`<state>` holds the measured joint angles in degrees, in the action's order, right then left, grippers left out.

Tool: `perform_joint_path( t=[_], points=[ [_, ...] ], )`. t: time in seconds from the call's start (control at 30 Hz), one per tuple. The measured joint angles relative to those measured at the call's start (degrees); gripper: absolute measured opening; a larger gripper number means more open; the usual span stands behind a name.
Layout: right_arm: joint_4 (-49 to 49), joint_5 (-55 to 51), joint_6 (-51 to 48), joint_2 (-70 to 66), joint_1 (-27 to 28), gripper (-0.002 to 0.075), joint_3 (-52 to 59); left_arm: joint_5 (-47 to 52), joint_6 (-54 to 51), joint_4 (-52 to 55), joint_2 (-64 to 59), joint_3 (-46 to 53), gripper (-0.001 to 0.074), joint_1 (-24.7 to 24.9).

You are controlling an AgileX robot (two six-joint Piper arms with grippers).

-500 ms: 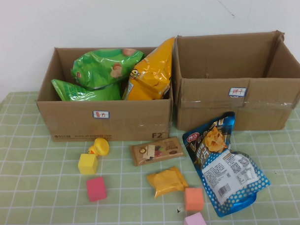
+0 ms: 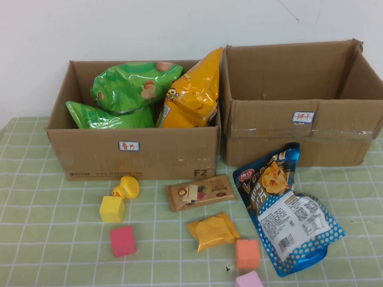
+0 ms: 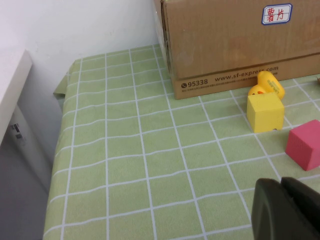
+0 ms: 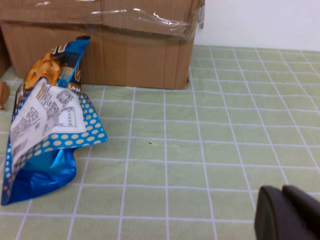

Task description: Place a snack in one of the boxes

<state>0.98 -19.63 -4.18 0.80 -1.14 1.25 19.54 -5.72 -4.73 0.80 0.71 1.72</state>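
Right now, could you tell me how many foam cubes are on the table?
4: yellow cube by the duck, red cube below it, orange cube and pink cube near the blue bag. None visibly hidden.
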Motion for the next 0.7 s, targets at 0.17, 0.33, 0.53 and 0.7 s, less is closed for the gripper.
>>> perform_joint_path(
  t=[0.17, 0.33, 0.53, 0.7],
  points=[
    [0.0, 0.0, 0.0, 0.0, 0.0, -0.0002, 0.0, 0.0, 0.0, 0.0, 0.0, 0.0, -0.0002, 0.0],
    [0.0, 0.0, 0.0, 0.0, 0.0, -0.0002, 0.0, 0.0, 0.0, 0.0, 0.0, 0.0, -0.0002, 0.0],
    [0.0, 0.0, 0.1, 0.0, 0.0, -0.0002, 0.0, -0.6, 0.0, 0.0, 0.0, 0.0, -0.0002, 0.0],
    [0.0, 0.0, 0.6, 0.0, 0.0, -0.0002, 0.0, -1.9, 0.0, 0.0, 0.0, 0.2, -0.0002, 0.0]
  ],
)
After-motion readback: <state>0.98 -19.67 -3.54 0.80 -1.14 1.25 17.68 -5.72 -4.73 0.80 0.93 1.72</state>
